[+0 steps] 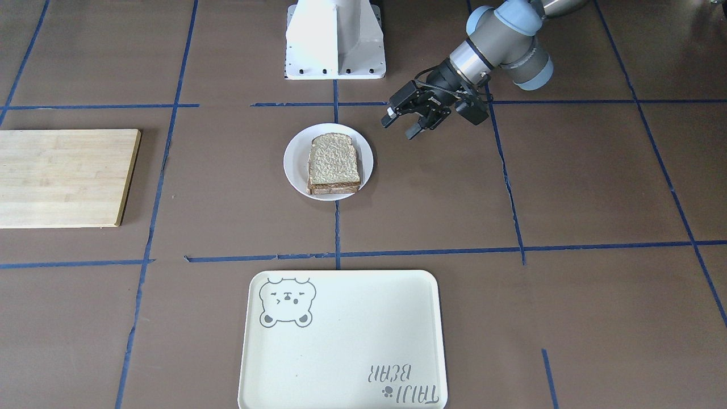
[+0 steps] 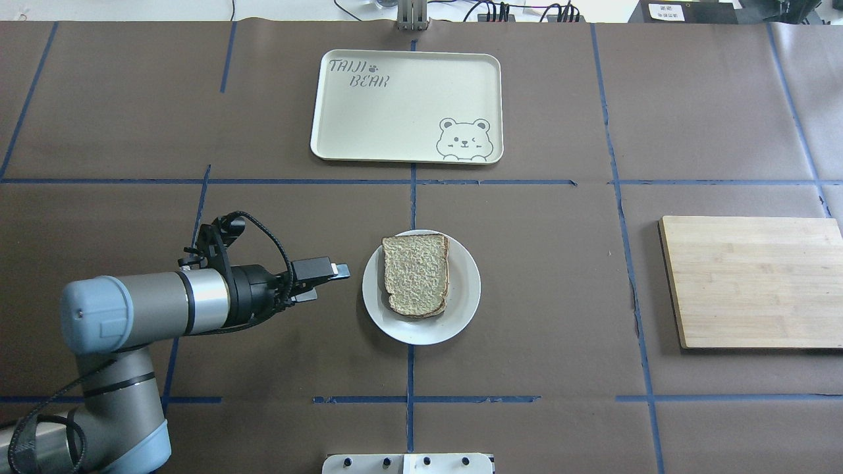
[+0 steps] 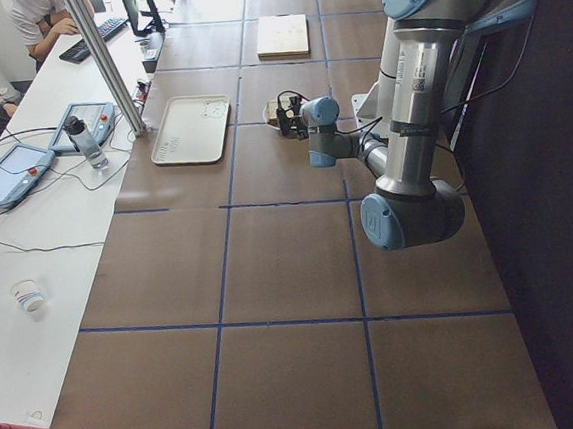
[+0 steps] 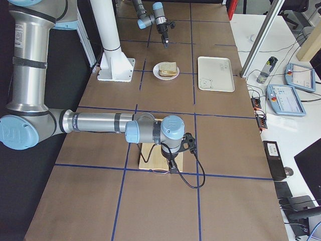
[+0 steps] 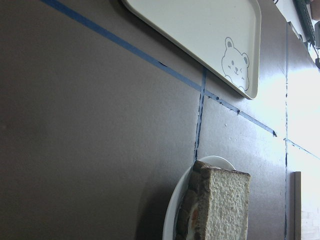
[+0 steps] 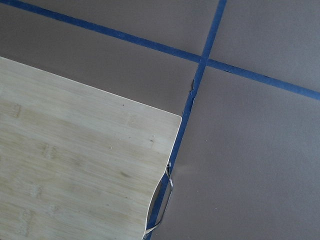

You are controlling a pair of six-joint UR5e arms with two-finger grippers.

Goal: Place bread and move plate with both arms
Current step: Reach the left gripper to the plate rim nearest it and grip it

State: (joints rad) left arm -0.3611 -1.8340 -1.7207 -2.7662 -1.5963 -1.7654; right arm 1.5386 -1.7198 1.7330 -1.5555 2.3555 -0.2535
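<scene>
The small white plate [image 1: 292,165] [image 2: 461,309] sits at the table's middle. The plain bread [image 1: 334,159] [image 2: 416,273] lies on it as the top of a stack, crumb face up. In the left wrist view the bread [image 5: 225,205] stands over lower layers on the plate [image 5: 172,215]. My left gripper [image 1: 399,128] [image 2: 331,283] is open and empty, higher than the plate and a short gap from its rim on the robot's left. My right gripper [image 4: 171,163] shows only in the exterior right view, above the cutting board's edge. I cannot tell its state.
A cream bear tray [image 1: 341,341] [image 2: 395,105] lies beyond the plate on the operators' side. A bamboo cutting board [image 1: 62,176] [image 2: 757,283] [image 6: 75,175] lies at the robot's right. The white pedestal [image 1: 335,40] stands behind the plate.
</scene>
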